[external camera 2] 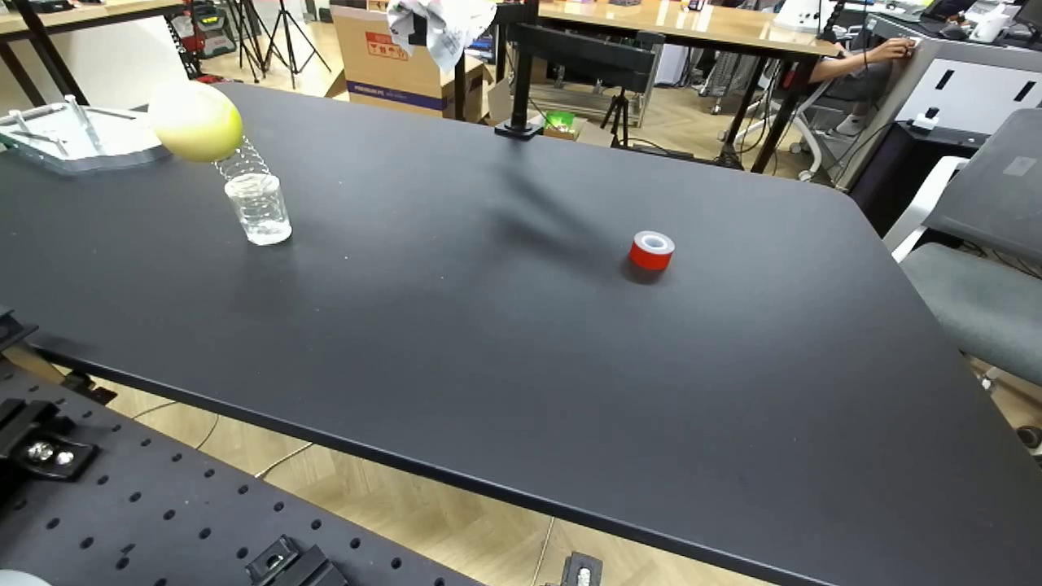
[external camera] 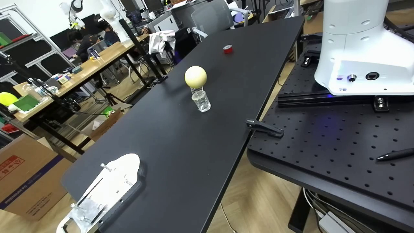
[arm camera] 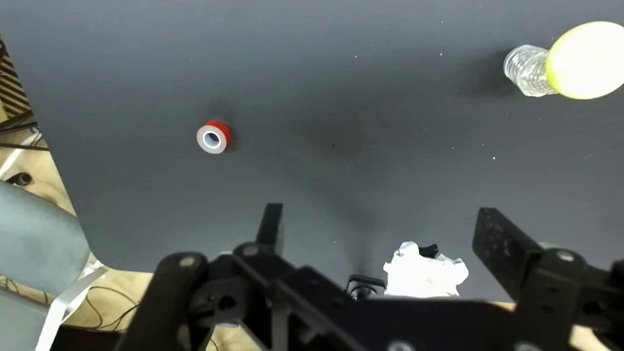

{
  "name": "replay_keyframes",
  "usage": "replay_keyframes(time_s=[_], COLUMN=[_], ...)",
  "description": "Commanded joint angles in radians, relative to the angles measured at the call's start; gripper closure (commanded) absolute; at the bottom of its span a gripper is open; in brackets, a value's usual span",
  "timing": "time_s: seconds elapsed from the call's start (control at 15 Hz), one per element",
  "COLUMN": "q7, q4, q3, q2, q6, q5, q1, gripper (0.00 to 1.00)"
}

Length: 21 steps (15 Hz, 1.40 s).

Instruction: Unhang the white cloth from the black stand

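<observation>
"Where was the white cloth (external camera 2: pixel 448 32)?"

"On the black stand (external camera 2: pixel 519 102) at the edge of the table (external camera 2: pixel 488 350), in both exterior views. It hung from a short bar (external camera 2: pixel 513 13) that jutted out sideways."

"And the gripper (arm camera: pixel 382 234)?"

"Spread. Its two fingers (arm camera: pixel 269 222) stood wide apart, and the wrist view had the cloth showing between them."

"Touching?"

"I couldn't tell how near it was."

"What else was on the table?"

"A red roll of tape (external camera 2: pixel 651 260) lay flat. Well apart from it stood a clear cup (external camera 2: pixel 262 216), with a clear coil (external camera 2: pixel 242 163) above it and a yellow ball (external camera 2: pixel 195 122) at the top. A white board (external camera: pixel 124 166) lay near the table's end."
</observation>
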<state>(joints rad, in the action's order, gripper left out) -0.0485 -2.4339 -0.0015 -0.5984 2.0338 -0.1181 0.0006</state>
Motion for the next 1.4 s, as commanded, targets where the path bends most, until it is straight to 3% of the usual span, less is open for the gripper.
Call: replay_keyframes(time_s=[0.0, 0.8, 1.33], q7=[-0.006, -0.016, -0.084], q4=[0.017, 0.148, 0.419], q3=[-0.002, 0.048, 0.069], q2=[0.046, 0.333, 0.656], q6=[0.000, 0.097, 0.052], q5=[0.003, -0.050, -0.042], q1=[-0.001, 0.019, 0.045], gripper=[0.00, 0.00, 0.00])
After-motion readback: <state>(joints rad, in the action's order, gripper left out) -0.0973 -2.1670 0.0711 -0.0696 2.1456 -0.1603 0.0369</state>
